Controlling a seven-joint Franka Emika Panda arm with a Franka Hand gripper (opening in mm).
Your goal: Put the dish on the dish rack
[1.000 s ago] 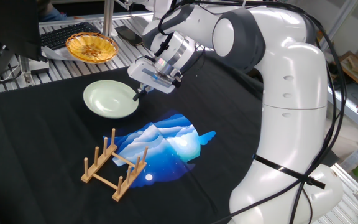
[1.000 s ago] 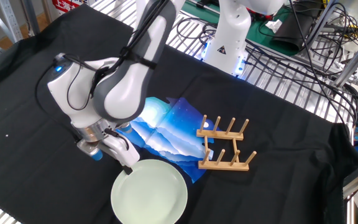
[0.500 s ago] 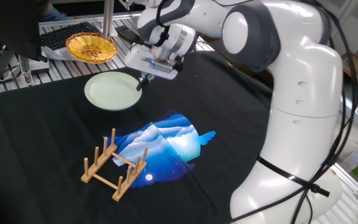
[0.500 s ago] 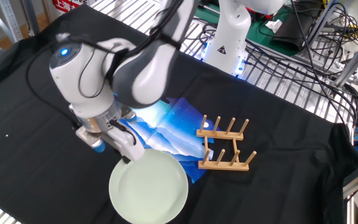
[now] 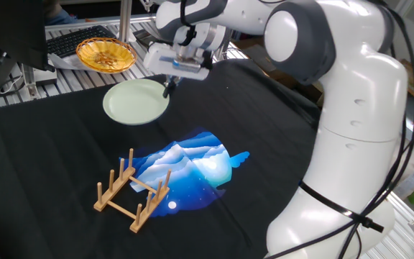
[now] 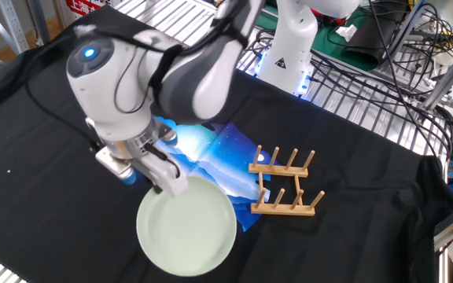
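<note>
Above the black-draped table (image 5: 63, 151), the end effector (image 5: 168, 85) has its fingers clamped on the rim of the dish (image 5: 136, 101), which hangs clear of the cloth, well apart from the dish rack (image 5: 130, 190). The dish looks stiff, smooth and probably slippery; held by one edge, its whole width hangs out to one side, so I'd guess it could pivot or slide in the grip. The rim seems the only sensible hold. It could chip if knocked against the pegs.
</note>
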